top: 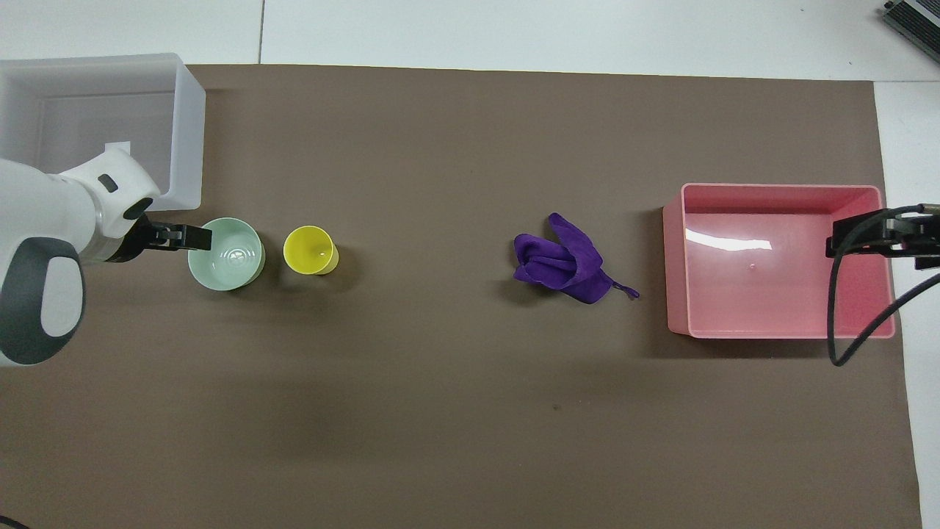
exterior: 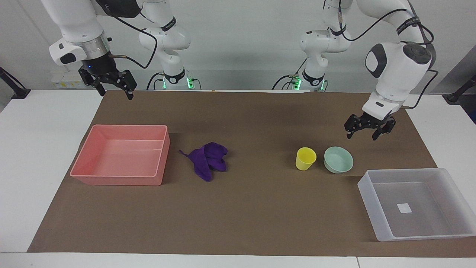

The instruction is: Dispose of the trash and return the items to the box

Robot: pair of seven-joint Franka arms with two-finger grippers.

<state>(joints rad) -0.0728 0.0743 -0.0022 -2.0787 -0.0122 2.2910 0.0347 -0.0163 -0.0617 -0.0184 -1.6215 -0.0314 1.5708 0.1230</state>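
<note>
2 arms show in the facing view. The left gripper [exterior: 360, 131] hangs in the air over the brown mat [exterior: 253, 208], just beside the bowl [exterior: 338, 159] at the side away from the cup, clear of it; its jaws are spread wide and hold nothing. The right gripper [exterior: 113, 89] waits over the mat's edge at the right arm's end, above the pink bin [exterior: 121, 180], jaws also wide apart and bare. On the desk [exterior: 41, 156] the cup [exterior: 305, 158] stands upright just beside the bowl, apart from it, toward the right arm's end. The box [exterior: 375, 219] sits near the bowl, farther from the robots, at the left arm's end; 1 white square [exterior: 404, 208] marks its floor. The rag [exterior: 207, 160] lies crumpled between the cup and the pink bin, near the bin and outside it.

From overhead, the left gripper [top: 180, 236] covers the rim of the bowl [top: 231, 257] at the end away from the cup [top: 311, 250]. The box [top: 187, 125] is partly hidden by the left arm. The rag [top: 562, 258] lies on the mat [top: 440, 404] beside the pink bin [top: 778, 334], and the right gripper [top: 855, 234] hangs over that bin's outer end.
</note>
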